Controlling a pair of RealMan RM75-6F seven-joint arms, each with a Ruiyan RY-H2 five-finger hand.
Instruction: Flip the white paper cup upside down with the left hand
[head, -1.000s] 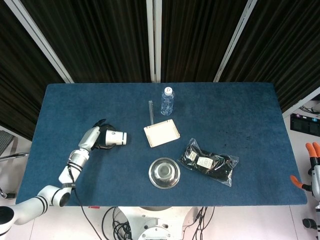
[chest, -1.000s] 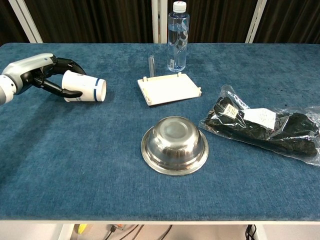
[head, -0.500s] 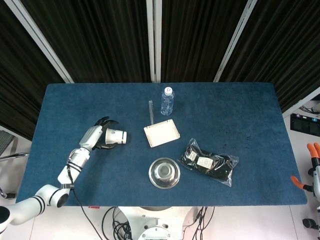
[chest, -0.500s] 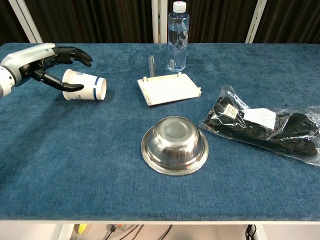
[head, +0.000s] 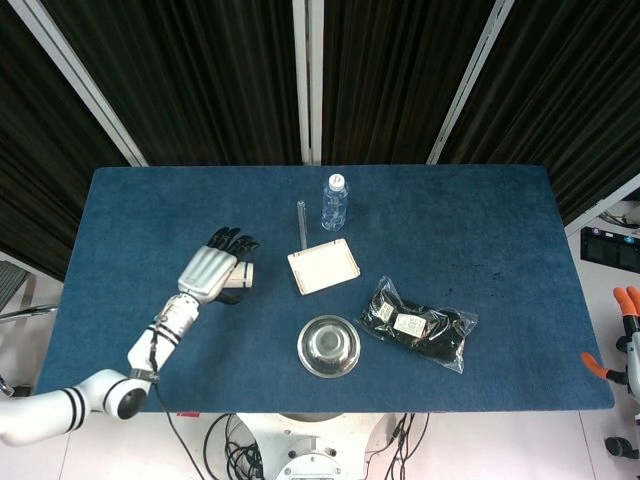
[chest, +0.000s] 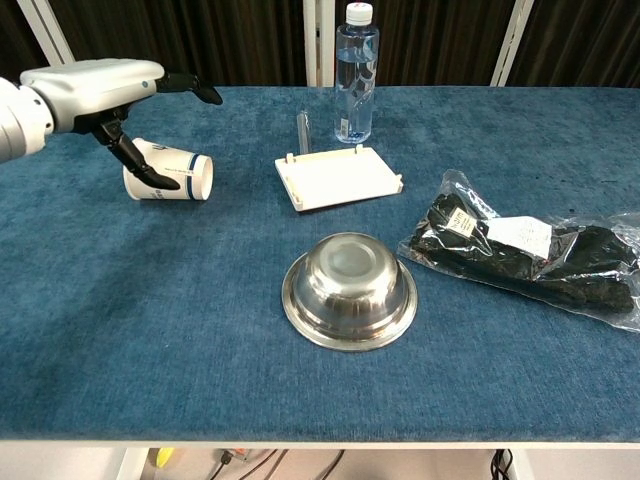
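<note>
Currently the flip is unfinished: the white paper cup (chest: 167, 176) lies on its side on the blue table (chest: 150, 330), mouth away from the wooden tray (chest: 340, 176), and nothing grips it. I judge the step in hand to be a re-approach for a fresh grasp.

Left arm (head: 150, 345): reaches in from the table's near left corner, forearm angled up toward the cup.

Left hand (chest: 100, 85): hovers above the cup, palm down, fingers spread and extended past it; it holds nothing. In the chest view the thumb hangs down across the cup's side. Whether the thumb tip touches the cup wall I cannot tell; the two overlap in that view and the head view hides the spot under the hand.

Right hand: seen at the right edge of the head view, off the table.

Next move, as I judge it: lower the hand, wrap fingers and thumb round the cup's middle, lift clear of the cloth, rotate the wrist until the mouth faces down, then set it on the rim. A light cup on its side may roll toward the table's front or back edge if nudged, so close on both sides together.
</note>
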